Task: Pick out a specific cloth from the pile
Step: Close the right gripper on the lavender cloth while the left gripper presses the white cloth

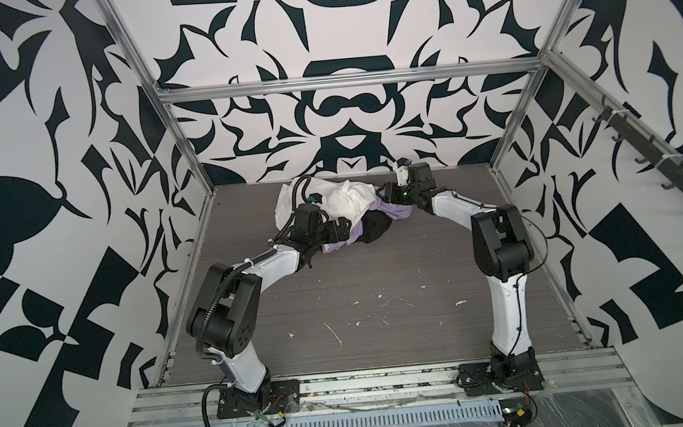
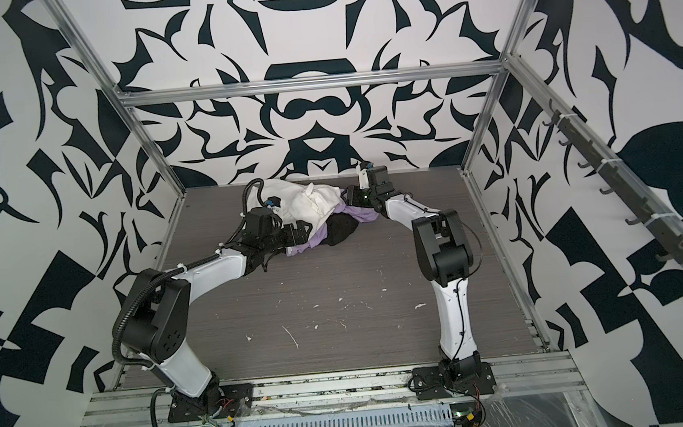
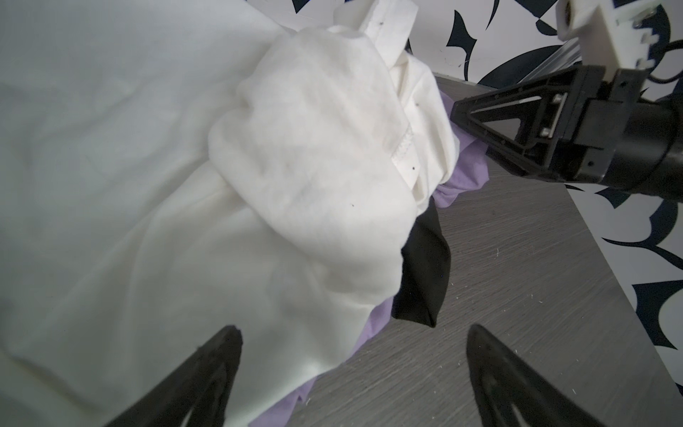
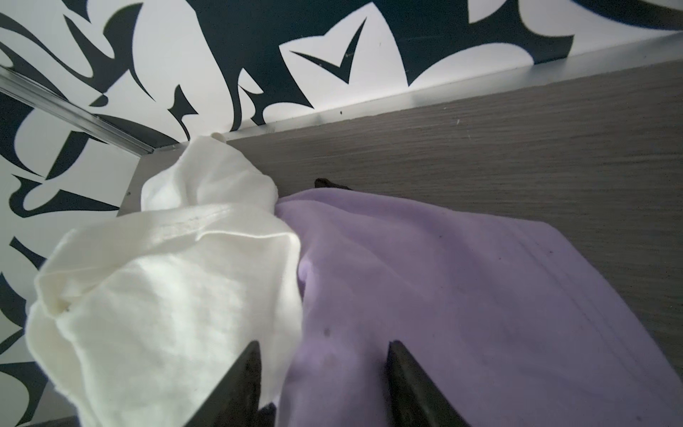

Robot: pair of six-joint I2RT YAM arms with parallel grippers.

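Right claw (image 4: 323, 344): half-narrowed astride the cloth (image 4: 462, 295); whether I grip it, I cannot tell. Left claw (image 3: 354, 329): wide, holding nothing, beside the pile (image 1: 347, 205).

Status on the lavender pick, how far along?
Done: both grippers are at the pile. In hand: the right gripper straddles a fold of the lavender cloth, jaws part closed; a firm grip isn't clear. The left gripper hangs open at the edge of the white cloth, holding nothing. To do: clamp, then pull the lavender out from under the white cloth and clear of the black cloth; nothing is separated yet.
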